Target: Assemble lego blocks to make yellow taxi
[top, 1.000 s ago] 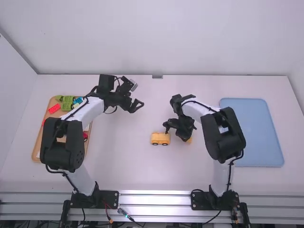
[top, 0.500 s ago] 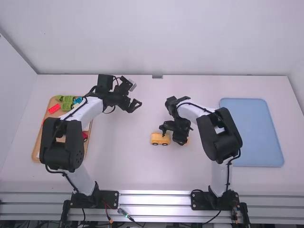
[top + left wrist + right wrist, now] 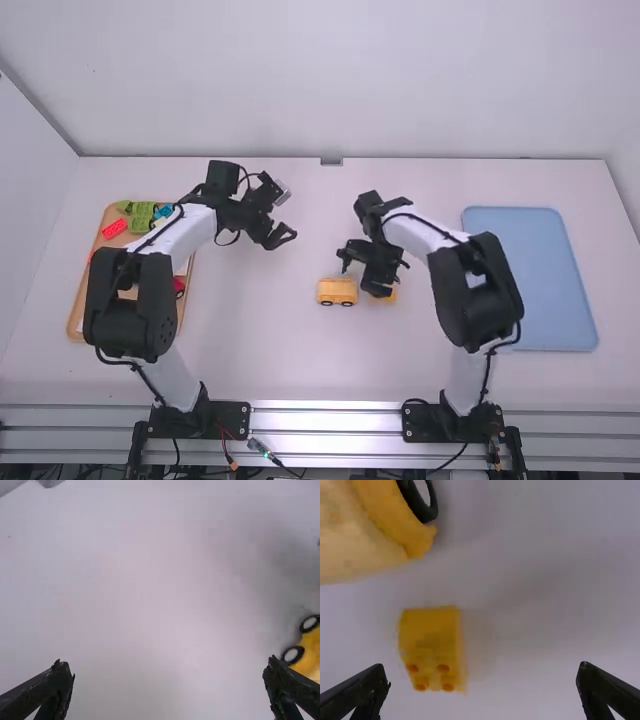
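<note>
Block [image 3: 431, 640] on table [image 3: 260, 345], just beside car [image 3: 337, 291]. Likely light, stiff, slightly slick, not fragile; pinch opposite flat sides. Right gripper [image 3: 484, 671] above, spread wide, empty. Farther: left gripper [image 3: 169, 665], wide, empty.

Robotics lab, 2 mtd arms [image 3: 130, 305] @ tbl [image 3: 260, 355]

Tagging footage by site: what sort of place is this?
Probably a robot lab or test cell: two arms mounted at a white table, loose cables by their bases, plain white walls around it.
</note>
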Action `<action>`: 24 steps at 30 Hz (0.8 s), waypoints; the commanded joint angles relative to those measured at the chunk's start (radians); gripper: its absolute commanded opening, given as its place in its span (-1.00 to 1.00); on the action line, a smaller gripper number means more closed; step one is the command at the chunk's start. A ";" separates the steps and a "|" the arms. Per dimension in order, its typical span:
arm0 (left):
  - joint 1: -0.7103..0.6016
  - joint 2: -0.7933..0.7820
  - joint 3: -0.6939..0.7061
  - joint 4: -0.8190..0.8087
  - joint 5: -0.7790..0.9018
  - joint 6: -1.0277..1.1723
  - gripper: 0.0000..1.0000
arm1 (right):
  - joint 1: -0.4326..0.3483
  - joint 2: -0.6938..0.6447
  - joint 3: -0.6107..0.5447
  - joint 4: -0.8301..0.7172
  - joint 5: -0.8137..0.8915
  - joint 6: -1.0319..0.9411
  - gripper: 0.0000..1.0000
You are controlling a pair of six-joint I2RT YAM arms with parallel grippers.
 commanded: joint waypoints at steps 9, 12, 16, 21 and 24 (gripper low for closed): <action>-0.009 0.003 -0.095 -0.063 0.397 0.541 0.98 | -0.203 -0.310 -0.267 0.260 -0.532 -0.188 0.97; -0.023 0.010 -0.165 0.028 0.452 0.563 0.98 | -0.256 -0.317 -0.418 0.411 -0.642 -0.220 0.98; -0.050 0.037 -0.252 0.178 0.522 0.563 0.98 | -0.311 -0.307 -0.569 0.608 -0.768 -0.217 0.98; -0.087 0.087 -0.347 0.367 0.572 0.489 0.98 | -0.393 -0.307 -0.723 0.832 -0.867 -0.217 0.98; -0.105 0.105 -0.385 0.469 0.571 0.405 0.98 | -0.412 -0.307 -0.767 0.871 -0.873 -0.253 0.91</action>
